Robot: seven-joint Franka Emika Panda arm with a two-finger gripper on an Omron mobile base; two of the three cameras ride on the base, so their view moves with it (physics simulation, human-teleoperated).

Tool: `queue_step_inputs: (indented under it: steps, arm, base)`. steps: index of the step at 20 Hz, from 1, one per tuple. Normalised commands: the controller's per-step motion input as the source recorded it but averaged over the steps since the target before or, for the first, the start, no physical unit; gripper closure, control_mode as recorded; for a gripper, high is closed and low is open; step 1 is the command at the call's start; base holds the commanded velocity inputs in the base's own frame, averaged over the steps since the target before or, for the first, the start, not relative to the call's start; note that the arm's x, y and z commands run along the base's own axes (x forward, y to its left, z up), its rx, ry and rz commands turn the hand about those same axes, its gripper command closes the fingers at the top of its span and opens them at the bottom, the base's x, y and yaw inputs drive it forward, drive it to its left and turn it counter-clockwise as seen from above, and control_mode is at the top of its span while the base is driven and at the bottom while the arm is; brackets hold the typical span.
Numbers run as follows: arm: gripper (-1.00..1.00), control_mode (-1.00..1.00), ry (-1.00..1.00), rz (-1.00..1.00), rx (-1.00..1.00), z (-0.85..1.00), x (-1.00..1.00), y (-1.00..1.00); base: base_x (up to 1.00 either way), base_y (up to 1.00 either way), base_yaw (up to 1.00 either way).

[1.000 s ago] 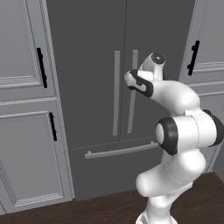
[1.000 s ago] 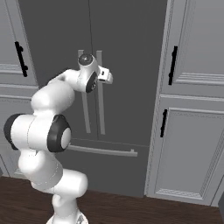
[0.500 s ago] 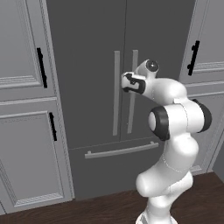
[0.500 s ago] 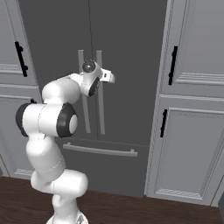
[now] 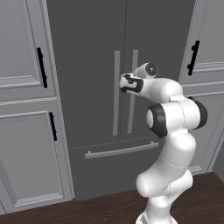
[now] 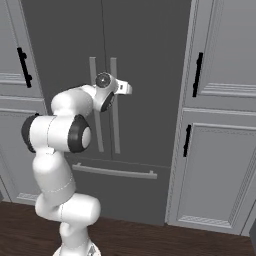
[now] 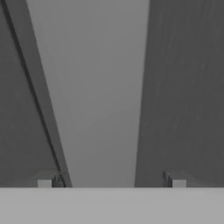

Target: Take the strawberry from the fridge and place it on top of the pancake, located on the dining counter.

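1. The fridge (image 5: 109, 87) fills the middle of both base views with its two doors shut, flanked by light grey panelled cabinets (image 5: 26, 144). Nothing of the interior can be seen, so the strawberry, judged to be inside, is hidden behind the closed doors.

2. The arm (image 5: 173, 131) has stretched out over the last second: its forearm, which stood higher and further back, has swung down and forward, so the wrist now reaches level toward the door seam.

3. The end effector (image 5: 127, 83) has closed the gap to the right-hand door handle (image 5: 132, 92). A second ago it hung short of the bars; now it sits against the handle in the left base view, and the right base view agrees.

4. In the hand view the pale handle (image 7: 100, 96) runs up between the two fingertips (image 7: 44, 183), one on each side, with the door seam a thin dark line to the left.

5. The fingers stand apart, straddling the bar, with visible gaps on both sides. They seem to have begun narrowing from full spread, but they are not yet clamped on it.

6. For the task, this is the very start: the reach to the handle is done, the grip and the pull are still to come, and fetching the fruit and carrying it to the pancake lie well ahead.
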Motion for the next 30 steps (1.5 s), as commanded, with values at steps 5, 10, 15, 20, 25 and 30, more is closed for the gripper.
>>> queue_step_inputs:
  steps: [5, 10, 15, 20, 25, 30]
  arm:
    - [1.00, -1.00, 0.00, -0.03, 0.01, 0.00, -0.21, -0.10]
    - [1.00, -1.00, 0.00, -0.10, 0.04, 0.00, -0.86, -0.61]
    - [1.00, -1.00, 0.00, -0.16, 0.06, 0.01, -1.00, -0.86]
    - [1.00, -1.00, 0.01, -0.16, 0.08, 0.04, -0.94, -0.99]
    - [1.00, -1.00, 0.05, -0.18, 0.09, 0.05, -0.84, -1.00]
    - [-1.00, -1.00, 0.09, -0.16, 0.06, 0.14, -0.74, -1.00]
  base:
    - [0.00, 0.00, 0.00]
    - [0.00, 0.00, 0.00]
    - [0.00, 0.00, 0.00]
    - [0.00, 0.00, 0.00]
    - [0.00, 0.00, 0.00]
    - [0.00, 0.00, 0.00]
